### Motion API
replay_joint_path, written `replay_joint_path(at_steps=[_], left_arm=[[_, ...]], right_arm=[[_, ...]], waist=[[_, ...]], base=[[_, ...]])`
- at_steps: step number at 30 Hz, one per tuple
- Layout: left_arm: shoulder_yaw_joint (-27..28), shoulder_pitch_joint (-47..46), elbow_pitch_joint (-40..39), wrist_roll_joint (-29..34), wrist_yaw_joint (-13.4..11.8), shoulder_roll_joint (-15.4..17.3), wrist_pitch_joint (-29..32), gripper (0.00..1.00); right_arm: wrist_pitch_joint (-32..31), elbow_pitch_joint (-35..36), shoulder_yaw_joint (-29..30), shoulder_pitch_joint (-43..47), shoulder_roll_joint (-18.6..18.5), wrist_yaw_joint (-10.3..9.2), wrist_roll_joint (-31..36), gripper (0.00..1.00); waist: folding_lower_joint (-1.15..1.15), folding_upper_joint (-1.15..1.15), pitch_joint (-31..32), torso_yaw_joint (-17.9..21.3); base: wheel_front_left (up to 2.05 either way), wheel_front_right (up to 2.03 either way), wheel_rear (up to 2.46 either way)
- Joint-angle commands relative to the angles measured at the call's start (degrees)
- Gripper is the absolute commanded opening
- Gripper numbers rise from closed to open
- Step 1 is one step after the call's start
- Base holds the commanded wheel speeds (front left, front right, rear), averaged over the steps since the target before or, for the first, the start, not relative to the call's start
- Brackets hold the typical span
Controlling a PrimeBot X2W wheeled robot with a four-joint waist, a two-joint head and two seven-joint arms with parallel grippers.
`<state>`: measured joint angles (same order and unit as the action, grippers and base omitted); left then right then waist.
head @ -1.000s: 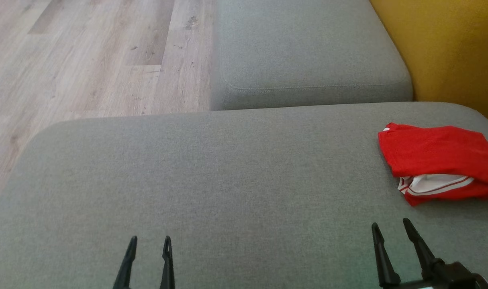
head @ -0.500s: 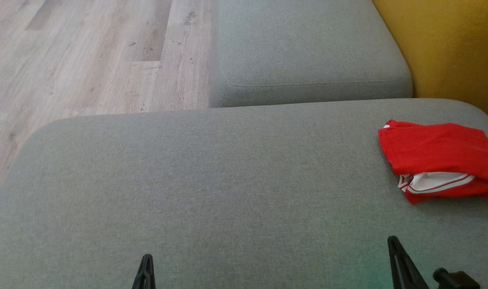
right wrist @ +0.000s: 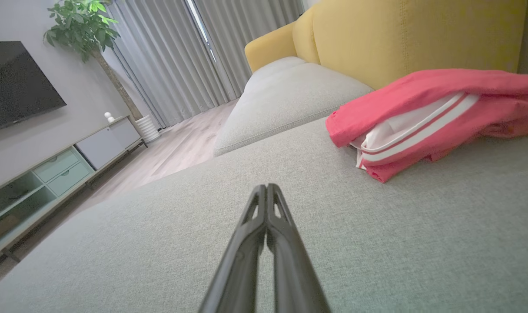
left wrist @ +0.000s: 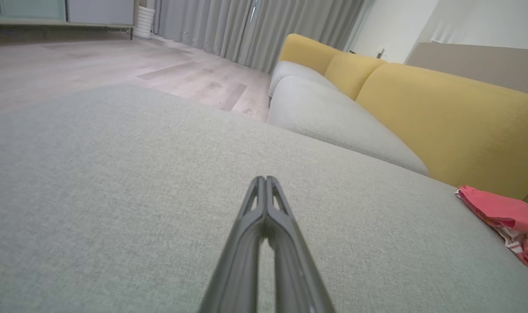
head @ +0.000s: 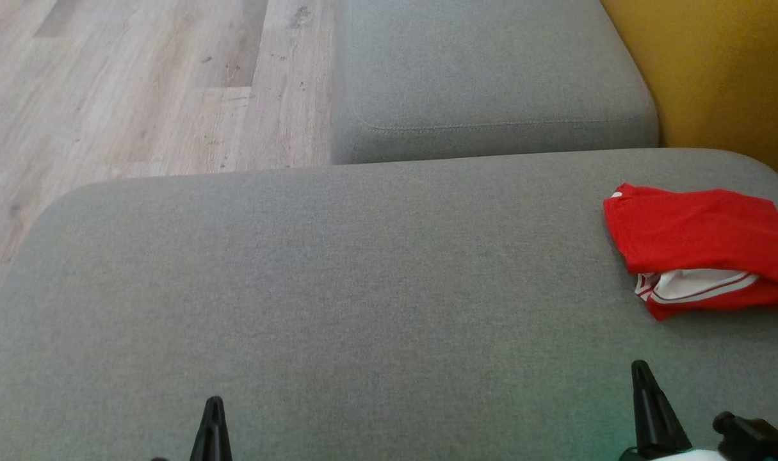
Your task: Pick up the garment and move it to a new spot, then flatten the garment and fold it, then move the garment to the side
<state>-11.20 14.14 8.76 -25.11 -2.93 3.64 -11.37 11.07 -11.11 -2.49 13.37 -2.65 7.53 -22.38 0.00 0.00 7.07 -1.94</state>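
The garment (head: pixel 702 243) is red with white striped trim, folded into a compact bundle at the far right of the grey sofa seat (head: pixel 363 288). The left wrist view has the garment (left wrist: pixel 503 217) at its right edge, and the right wrist view has the garment (right wrist: pixel 429 117) close ahead on the right. My left gripper (head: pixel 213 403) is low at the bottom left, shut with nothing in it, its fingers (left wrist: pixel 264 187) pressed together above bare fabric. My right gripper (head: pixel 640 368) is shut and empty a short way in front of the garment, its fingers (right wrist: pixel 266 193) together.
A second grey cushion (head: pixel 491 77) lies beyond the seat, with a yellow backrest (head: pixel 721 70) along the right. Wooden floor (head: pixel 139 83) spreads out to the left. A TV cabinet (right wrist: pixel 51 174), a potted plant (right wrist: pixel 79 26) and curtains (right wrist: pixel 194 52) stand across the room.
Both grippers have gone from open to shut and drawn back toward the bottom edge. The camera has tilted a little, so the whole picture sits slightly higher. The garment lies as before.
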Motion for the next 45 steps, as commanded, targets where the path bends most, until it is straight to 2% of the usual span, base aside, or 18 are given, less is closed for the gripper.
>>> replay_joint_path(at_steps=[1, 45], left_arm=[[1.06, -3.17, -1.43, -1.84, 0.57, 0.6, 0.3, 0.0], [6.85, -10.67, 1.4, -32.25, 4.96, 1.17, 6.8, 0.0]], right_arm=[[-0.47, 1.56, 0.28, -2.98, -0.95, -0.01, -2.03, 0.0], [-7.01, -0.34, 2.83, -10.24, -1.58, -0.02, -33.32, 0.0]], waist=[[0.0, 0.0, -0.11, 0.03], [0.0, 0.0, -3.29, 0.88]], base=[[0.0, 0.0, 0.0], [0.0, 0.0, 0.0]])
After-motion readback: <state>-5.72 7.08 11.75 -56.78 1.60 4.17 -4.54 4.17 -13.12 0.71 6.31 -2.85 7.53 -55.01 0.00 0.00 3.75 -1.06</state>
